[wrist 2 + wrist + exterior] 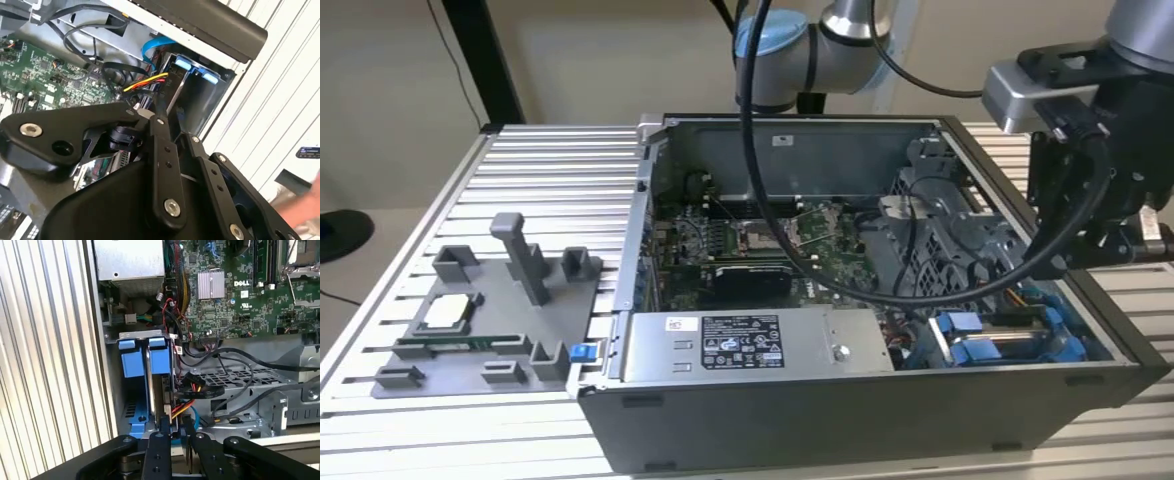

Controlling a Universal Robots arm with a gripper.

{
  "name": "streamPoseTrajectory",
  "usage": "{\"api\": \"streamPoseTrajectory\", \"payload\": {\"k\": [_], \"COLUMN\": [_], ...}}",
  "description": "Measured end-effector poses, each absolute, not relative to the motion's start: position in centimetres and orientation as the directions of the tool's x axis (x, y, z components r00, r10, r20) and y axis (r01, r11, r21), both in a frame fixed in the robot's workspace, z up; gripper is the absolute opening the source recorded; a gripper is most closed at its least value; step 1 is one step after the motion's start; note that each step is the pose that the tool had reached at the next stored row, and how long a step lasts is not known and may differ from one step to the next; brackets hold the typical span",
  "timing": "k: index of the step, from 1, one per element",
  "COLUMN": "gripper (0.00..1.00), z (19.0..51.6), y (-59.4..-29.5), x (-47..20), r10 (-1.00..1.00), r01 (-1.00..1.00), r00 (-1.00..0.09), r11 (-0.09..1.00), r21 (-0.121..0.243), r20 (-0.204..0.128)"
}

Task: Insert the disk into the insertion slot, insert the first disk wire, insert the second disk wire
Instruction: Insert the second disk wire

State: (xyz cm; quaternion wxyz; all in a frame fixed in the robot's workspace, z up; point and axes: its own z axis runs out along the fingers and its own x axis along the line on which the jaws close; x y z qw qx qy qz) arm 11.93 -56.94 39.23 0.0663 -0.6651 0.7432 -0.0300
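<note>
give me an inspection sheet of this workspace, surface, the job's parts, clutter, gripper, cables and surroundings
Surface: ribbed metal table, with the open computer case lying on it.
Job's things: the disk stands edge-up in its blue carrier inside the insertion slot, at the case corner by the exterior view's right.
Clutter: a grey holder tray on the table beside the case, at the exterior view's left, with a small chip part on it.
Gripper: gripper hovers at the end of the disk, near the red-yellow wires.
Cables: black cables loop across the drive cage; a thick black cable hangs from the arm in a loop over the case.
Surroundings: beige wall; dark post behind the table.
</note>
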Motion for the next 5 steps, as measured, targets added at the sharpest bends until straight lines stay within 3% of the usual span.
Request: {"api": "streamPoseTrajectory", "payload": {"k": [5], "gripper": [1.0], "z": [39.24], "y": [-56.94], "x": [11.93], "r10": [-0.993], "r01": [-0.985], "r00": [-0.107], "r11": [0.114], "r21": [-0.133], "r20": [-0.058]}}
